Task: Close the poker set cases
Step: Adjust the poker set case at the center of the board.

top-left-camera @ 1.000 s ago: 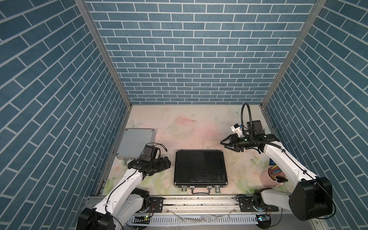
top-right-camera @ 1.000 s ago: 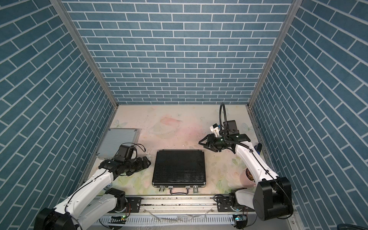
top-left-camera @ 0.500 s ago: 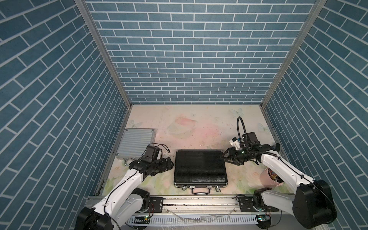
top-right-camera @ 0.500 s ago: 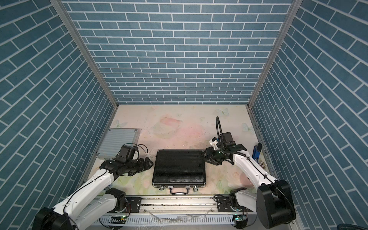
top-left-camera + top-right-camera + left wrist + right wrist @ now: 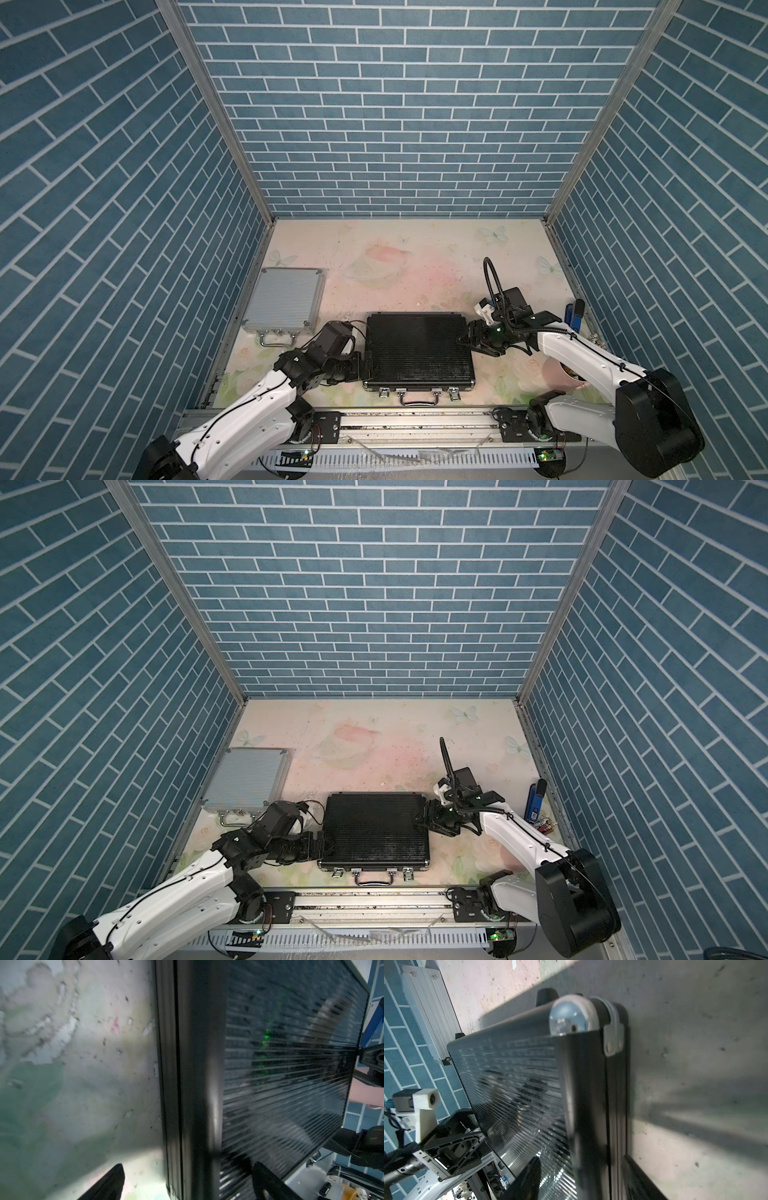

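Observation:
The larger black poker set case [image 5: 417, 351] [image 5: 374, 831] lies flat near the front of the table, its lid down and its handle toward the front rail. The smaller silver case [image 5: 286, 301] [image 5: 245, 779] lies flat at the left, lid down too. My left gripper [image 5: 368, 365] [image 5: 190, 1180] is open and straddles the black case's [image 5: 280, 1084] left edge, one finger over the lid, one beside it. My right gripper [image 5: 467, 338] [image 5: 581, 1178] is open astride the black case's [image 5: 519, 1084] right edge.
A pink cup [image 5: 559, 372] stands at the front right, partly behind my right arm. A blue object [image 5: 575, 316] leans against the right wall. Brick-patterned walls enclose the table on three sides, and the metal rail [image 5: 415, 419] runs along the front.
My right gripper has come down and forward to the black case's right edge, its jaws spreading wider. My left gripper has edged right onto the case's left edge.

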{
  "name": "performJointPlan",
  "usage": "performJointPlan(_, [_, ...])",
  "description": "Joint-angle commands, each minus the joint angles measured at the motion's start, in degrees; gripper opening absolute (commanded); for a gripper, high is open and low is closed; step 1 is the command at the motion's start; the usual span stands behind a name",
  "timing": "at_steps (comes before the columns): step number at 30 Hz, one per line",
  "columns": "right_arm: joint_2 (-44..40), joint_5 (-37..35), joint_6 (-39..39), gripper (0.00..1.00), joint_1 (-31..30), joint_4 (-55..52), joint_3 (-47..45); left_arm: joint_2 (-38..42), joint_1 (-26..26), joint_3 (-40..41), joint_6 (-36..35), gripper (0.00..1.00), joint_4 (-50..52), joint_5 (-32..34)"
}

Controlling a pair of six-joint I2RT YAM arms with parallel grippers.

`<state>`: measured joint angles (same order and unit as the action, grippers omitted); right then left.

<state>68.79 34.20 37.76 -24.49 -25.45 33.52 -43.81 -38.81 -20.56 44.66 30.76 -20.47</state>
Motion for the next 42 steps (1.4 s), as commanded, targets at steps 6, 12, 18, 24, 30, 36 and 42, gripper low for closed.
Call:
performJointPlan(6, [10.95,3.12,4.52,0.57,-5.38,16.12,1.54,-4.55,-5.11,1.96,4.94,0.93,-7.24,-2.07])
performJointPlan(12, [19.54,4.86,4.43,0.53,-7.84,19.89,7.18,-11.96,-8.39,-1.44,4.87,0.92,-9.71,-0.27])
performJointPlan(18, [29.10,5.44,0.45,0.52,-8.29,17.34,16.73,-17.99,-8.39,-5.92,3.27,0.93,-10.35,2.17])
performJointPlan(24, [30.00,-2.46,-4.23,0.54,-7.10,3.96,24.71,-23.98,-8.23,-9.76,2.88,0.93,-9.37,5.44])
performJointPlan(30, [16.74,-9.14,-3.20,0.59,-5.88,-9.13,21.96,-26.19,-8.21,-11.32,3.08,0.93,-8.97,7.11])
performJointPlan(36, [2.55,-9.20,4.36,0.59,-6.22,-13.58,12.54,-27.85,-8.21,-11.77,2.80,0.93,-9.15,6.58])
performJointPlan(42, [-6.34,-8.89,11.59,0.59,-7.50,-12.90,5.43,-27.95,-8.18,-11.85,2.80,0.93,-8.69,6.71])
